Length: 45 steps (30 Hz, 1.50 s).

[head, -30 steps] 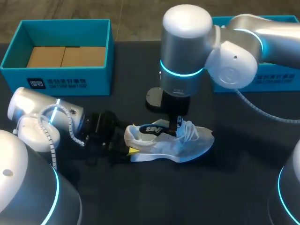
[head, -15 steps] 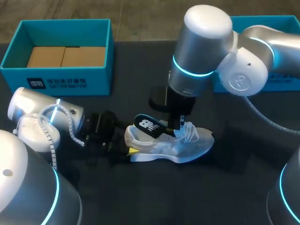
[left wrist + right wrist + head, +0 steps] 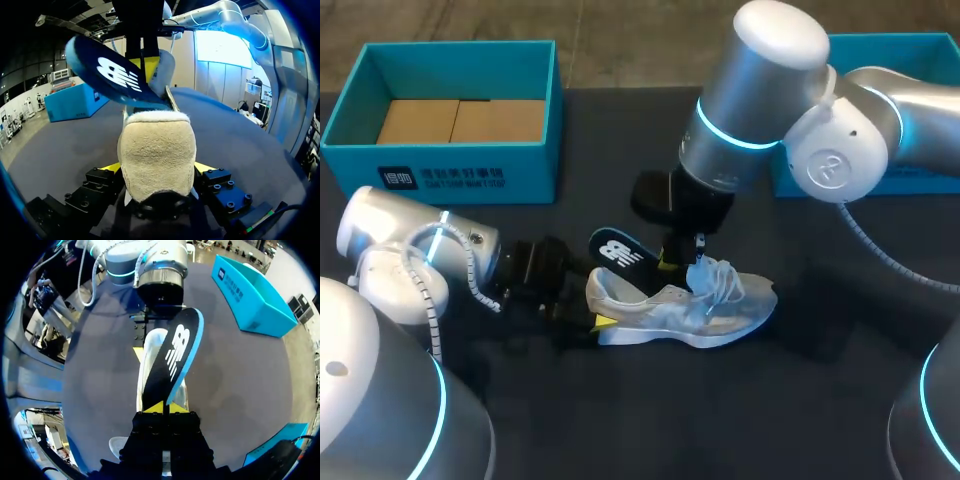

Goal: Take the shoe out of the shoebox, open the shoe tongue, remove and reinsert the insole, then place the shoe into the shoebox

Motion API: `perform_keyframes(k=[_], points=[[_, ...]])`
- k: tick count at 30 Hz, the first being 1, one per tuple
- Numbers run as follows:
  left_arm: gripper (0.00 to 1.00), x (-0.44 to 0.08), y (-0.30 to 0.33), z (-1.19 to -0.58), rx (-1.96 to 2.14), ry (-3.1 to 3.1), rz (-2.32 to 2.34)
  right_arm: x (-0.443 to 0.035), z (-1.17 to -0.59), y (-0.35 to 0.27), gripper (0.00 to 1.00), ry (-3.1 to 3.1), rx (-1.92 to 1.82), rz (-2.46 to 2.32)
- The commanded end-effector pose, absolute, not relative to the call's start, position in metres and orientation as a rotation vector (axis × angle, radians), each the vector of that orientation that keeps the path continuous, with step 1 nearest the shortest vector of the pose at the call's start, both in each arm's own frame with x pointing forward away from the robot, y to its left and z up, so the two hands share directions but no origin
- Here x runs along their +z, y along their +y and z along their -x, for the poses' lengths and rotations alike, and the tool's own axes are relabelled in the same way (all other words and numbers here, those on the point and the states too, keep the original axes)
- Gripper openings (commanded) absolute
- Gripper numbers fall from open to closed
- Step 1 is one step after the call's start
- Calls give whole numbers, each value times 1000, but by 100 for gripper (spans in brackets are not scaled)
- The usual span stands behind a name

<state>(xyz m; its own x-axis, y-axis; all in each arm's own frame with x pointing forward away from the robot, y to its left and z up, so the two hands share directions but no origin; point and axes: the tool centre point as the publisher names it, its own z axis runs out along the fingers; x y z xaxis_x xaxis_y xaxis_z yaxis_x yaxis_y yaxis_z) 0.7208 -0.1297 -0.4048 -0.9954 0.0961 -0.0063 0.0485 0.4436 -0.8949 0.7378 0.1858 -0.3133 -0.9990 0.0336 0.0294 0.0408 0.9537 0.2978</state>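
Note:
A white sneaker [image 3: 690,310] stands on its sole on the dark table, toe to the right. My left gripper [image 3: 598,322] is shut on its heel [image 3: 157,155], one yellow tip on each side. A dark blue insole [image 3: 617,252] with a white logo sticks up and back out of the shoe's opening. My right gripper [image 3: 672,262] hangs above the tongue and laces, shut on the insole's front end [image 3: 177,352]. In the right wrist view the insole runs ahead of the right gripper [image 3: 163,407], over the shoe [image 3: 150,355], toward the left gripper [image 3: 140,352].
An open teal shoebox [image 3: 450,175] with brown cardboard inside stands at the back left. A second teal box [image 3: 910,45] sits at the back right, partly behind my right arm. Bare dark table lies in front of the shoe.
My right arm has risen and tilted, drawing the insole up out of the shoe; its heel end now stands clear above the collar. The left arm and shoe have kept still.

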Motion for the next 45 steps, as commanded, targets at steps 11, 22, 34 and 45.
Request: perform_keyframes(k=[11, 22, 34, 45], points=[[0, -408, -130, -721, 1623, -2633, 131, -317, -740, 200, 45, -2972, -549, 77], [0, -408, -130, -721, 1623, -2633, 131, -312, -746, 202, 43, -2830, -717, 255], [0, -408, -130, -721, 1623, -2633, 131, -313, -743, 221, 47, -2682, -778, 319], [0, -408, -130, -721, 1623, -2633, 131, -320, -738, 238, 39, -2634, -754, 291]])
